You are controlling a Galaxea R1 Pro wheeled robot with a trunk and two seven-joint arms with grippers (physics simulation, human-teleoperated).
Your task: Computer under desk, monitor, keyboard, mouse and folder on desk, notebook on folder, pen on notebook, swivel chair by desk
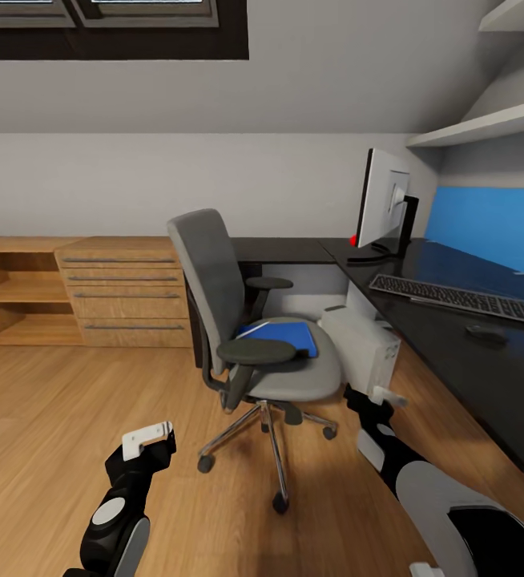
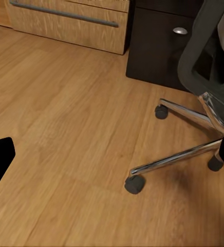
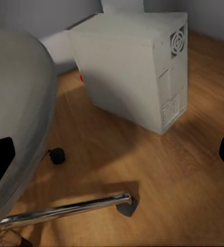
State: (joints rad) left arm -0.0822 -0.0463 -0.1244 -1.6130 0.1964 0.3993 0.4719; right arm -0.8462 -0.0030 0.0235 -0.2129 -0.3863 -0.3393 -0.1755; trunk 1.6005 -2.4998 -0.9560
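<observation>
Currently we judge the flat bright blue folder [image 1: 286, 337] on the grey chair's seat edge light, stiff; pinch its edge. Both grippers, left [image 1: 151, 439] and right [image 1: 380, 398], look spread, empty.

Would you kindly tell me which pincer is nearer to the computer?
Right. The right pincer hangs low just in front of the computer beneath the desk; the left pincer is over the floor left of the swivel chair.

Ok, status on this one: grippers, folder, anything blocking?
Left gripper and right gripper low, both open, empty. Folder flat on swivel chair seat. Chair armrest sits between arms and folder.
</observation>
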